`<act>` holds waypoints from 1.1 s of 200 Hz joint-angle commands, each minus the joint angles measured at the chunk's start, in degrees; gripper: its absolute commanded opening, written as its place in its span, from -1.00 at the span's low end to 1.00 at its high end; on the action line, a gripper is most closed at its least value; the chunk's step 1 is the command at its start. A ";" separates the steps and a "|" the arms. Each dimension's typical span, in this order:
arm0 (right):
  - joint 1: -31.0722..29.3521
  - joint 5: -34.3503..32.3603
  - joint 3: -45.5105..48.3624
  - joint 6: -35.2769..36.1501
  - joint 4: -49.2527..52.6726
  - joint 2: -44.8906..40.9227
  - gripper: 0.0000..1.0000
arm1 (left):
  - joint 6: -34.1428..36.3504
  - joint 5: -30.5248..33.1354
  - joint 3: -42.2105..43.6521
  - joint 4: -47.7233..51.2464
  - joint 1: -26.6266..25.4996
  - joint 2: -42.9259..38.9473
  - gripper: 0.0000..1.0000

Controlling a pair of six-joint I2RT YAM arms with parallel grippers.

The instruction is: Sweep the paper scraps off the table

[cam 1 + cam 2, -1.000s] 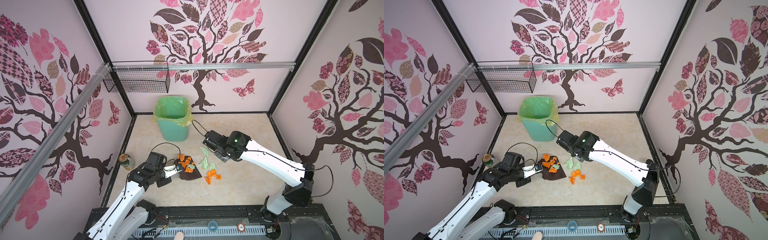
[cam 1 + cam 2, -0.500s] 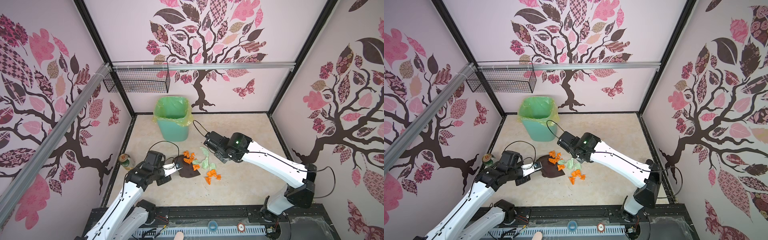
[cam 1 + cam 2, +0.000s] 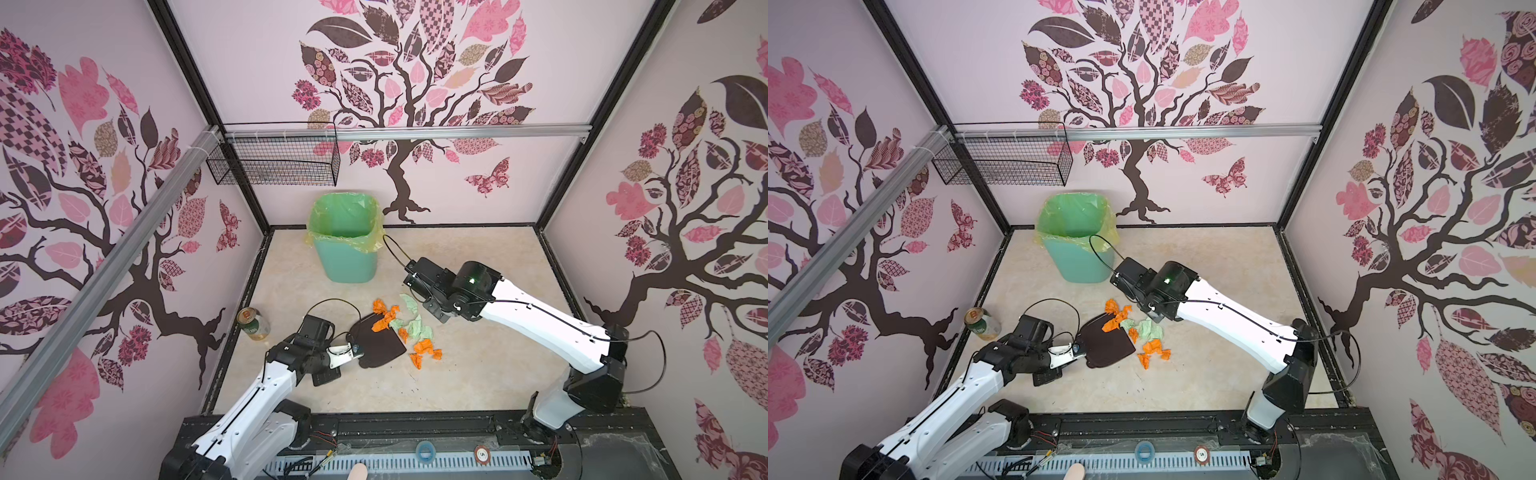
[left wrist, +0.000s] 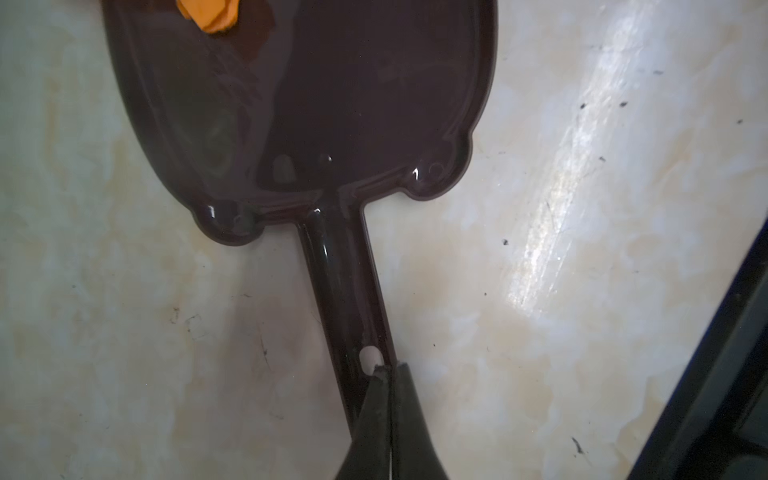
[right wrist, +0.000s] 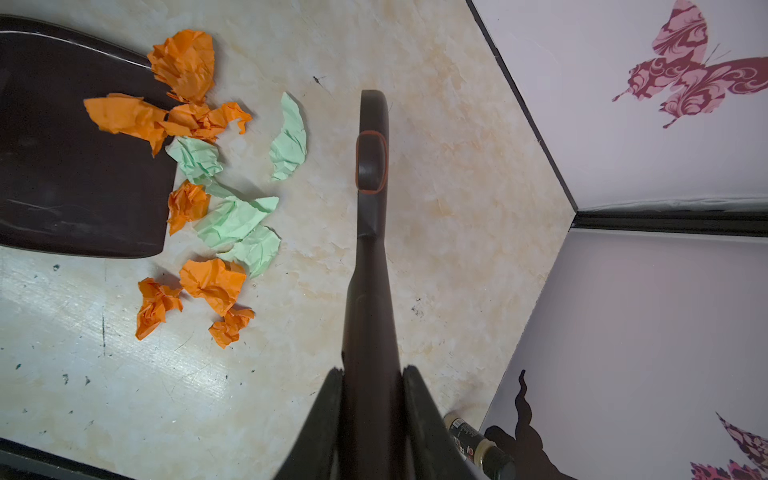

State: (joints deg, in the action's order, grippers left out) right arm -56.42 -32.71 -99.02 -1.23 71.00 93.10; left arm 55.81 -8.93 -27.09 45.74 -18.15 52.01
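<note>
Several orange and mint-green paper scraps [image 3: 415, 328] [image 3: 1146, 330] [image 5: 224, 216] lie bunched on the cream table [image 3: 478, 374], along the front edge of a dark brown dustpan [image 3: 380, 343] [image 3: 1106, 345] [image 4: 332, 91]. One orange scrap [image 5: 120, 118] rests on the pan's lip. My left gripper [image 3: 357, 351] [image 4: 388, 368] is shut on the end of the dustpan's handle. My right gripper [image 5: 372, 370] is shut on a dark brush [image 5: 372, 166], which stands just beyond the scraps, apart from them. In both top views the right wrist [image 3: 432, 286] hides that gripper and the brush.
A mint-green bin [image 3: 347, 249] with a yellow-green liner stands at the back, behind the scraps. A small can [image 3: 253, 324] [image 3: 982, 324] sits by the left wall. A wire basket [image 3: 274, 162] hangs high on the back left. Black frame edges border the table.
The dustpan tilted and swung, then settled back. The orange scraps that lay on it have slid off toward its front edge. The right arm has hardly moved.
</note>
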 commanded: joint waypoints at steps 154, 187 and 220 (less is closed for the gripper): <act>3.07 1.33 6.52 1.32 -4.47 -1.47 -1.00 | 5.99 -6.36 -3.67 0.15 3.46 5.63 -0.71; 3.15 1.42 6.97 1.30 -4.90 -1.69 -1.00 | 6.16 -6.35 -2.91 0.39 3.39 5.61 -0.70; 3.16 1.60 7.18 1.31 -5.05 -1.60 -1.00 | 6.61 -5.10 -2.28 -0.44 3.38 7.62 -0.58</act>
State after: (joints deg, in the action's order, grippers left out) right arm -53.54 -30.37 -91.79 0.08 66.43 94.13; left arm 61.78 -14.17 -30.37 45.54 -14.92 58.30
